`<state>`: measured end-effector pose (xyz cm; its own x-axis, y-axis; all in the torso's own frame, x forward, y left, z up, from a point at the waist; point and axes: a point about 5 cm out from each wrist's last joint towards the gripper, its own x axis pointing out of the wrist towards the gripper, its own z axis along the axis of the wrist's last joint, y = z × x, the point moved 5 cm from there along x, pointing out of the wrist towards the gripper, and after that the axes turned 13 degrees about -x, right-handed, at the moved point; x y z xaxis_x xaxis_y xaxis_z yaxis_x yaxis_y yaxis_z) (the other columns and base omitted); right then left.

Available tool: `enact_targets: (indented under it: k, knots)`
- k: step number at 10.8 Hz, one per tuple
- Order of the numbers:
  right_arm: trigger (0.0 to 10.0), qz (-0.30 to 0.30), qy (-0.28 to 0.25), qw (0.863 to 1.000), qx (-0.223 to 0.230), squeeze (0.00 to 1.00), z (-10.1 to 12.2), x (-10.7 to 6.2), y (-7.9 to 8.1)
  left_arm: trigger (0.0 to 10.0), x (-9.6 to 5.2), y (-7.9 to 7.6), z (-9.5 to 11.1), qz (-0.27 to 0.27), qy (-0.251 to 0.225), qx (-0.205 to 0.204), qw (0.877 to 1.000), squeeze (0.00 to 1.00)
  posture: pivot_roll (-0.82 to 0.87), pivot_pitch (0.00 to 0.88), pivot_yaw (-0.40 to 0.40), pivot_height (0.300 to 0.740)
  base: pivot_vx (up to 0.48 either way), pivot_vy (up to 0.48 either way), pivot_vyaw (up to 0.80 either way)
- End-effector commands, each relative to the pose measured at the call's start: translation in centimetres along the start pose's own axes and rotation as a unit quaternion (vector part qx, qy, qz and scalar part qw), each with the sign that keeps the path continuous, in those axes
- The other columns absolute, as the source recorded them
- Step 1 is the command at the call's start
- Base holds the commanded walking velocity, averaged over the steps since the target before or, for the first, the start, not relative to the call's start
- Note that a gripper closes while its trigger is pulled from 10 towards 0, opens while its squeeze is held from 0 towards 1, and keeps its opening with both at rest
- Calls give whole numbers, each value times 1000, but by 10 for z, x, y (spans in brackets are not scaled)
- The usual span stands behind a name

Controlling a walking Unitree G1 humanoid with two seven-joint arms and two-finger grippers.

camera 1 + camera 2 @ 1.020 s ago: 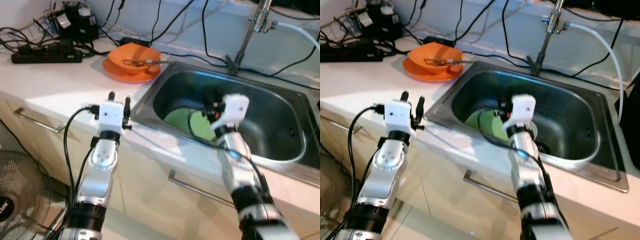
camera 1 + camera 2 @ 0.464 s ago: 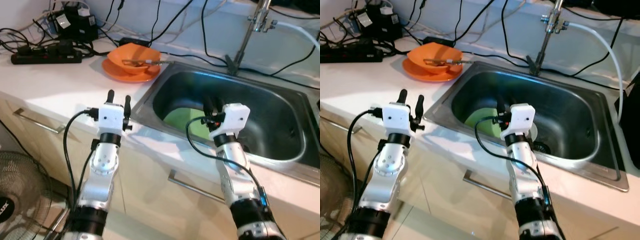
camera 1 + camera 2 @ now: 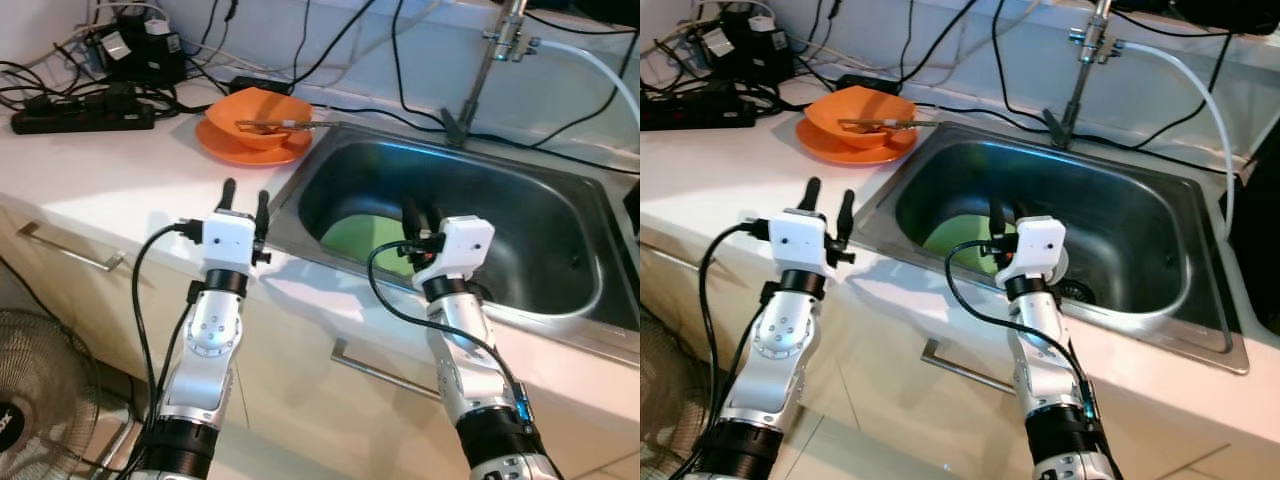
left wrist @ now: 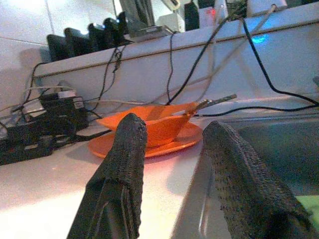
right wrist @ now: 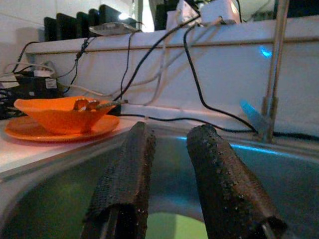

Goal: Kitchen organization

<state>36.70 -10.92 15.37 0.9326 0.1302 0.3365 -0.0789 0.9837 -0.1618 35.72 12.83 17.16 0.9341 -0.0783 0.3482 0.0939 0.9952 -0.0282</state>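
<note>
Flat green plate [image 3: 372,238] lies on the floor of the stainless steel sink [image 3: 545,215]; right claw [image 3: 420,213] points forward, about level, above it, fingers slightly parted, empty; left claw [image 3: 243,192] about level over white tabletop [image 3: 110,170] beside the sink, parted, empty; orange bowl [image 3: 258,115] holds a metal utensil [image 3: 285,124], its handle toward the sink.

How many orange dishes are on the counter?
2: an orange bowl sits on an orange plate, on the counter left of the sink. Others may be hidden.
</note>
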Motion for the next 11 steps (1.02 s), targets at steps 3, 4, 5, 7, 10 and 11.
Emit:
enact_targets:
  k: [3, 4, 5, 7, 10, 11]
  knots:
    - [10000, -2, 7, 1000, -10, 0, -1, 1, -1, 10000, 1, 0, -4, 2, 10, -4, 1000, 0, 206, 0, -34, 740, 0, 319, 0]
    - [10000, 1, 9, 1000, -20, 0, -1, 2, 1, 10000, 1, -1, -4, 2, 13, -6, 1000, 0, 208, 0, -34, 740, 0, 319, 0]
    - [10000, 5, 15, 1000, -11, 0, -2, 2, 3, 10000, 0, -1, -6, 2, 16, -7, 1000, 0, 207, 0, -32, 740, 0, 334, 0]
    - [10000, 5, 21, 1000, -6, 0, -4, 3, 5, 10000, 0, -1, -6, 2, 19, -6, 1000, 0, 205, 0, -29, 740, 0, 334, -384]
    - [10000, 1, 26, 1000, -5, 0, -4, 3, 4, 10000, 2, -1, -6, 2, 23, -6, 1000, 0, 209, 0, -32, 740, 0, 334, 0]
    - [10000, 1, 31, 1000, -1, 0, -6, 4, 5, 10000, 1, 0, -7, 3, 24, -5, 1000, 0, 213, 0, -31, 740, 0, 341, -775]
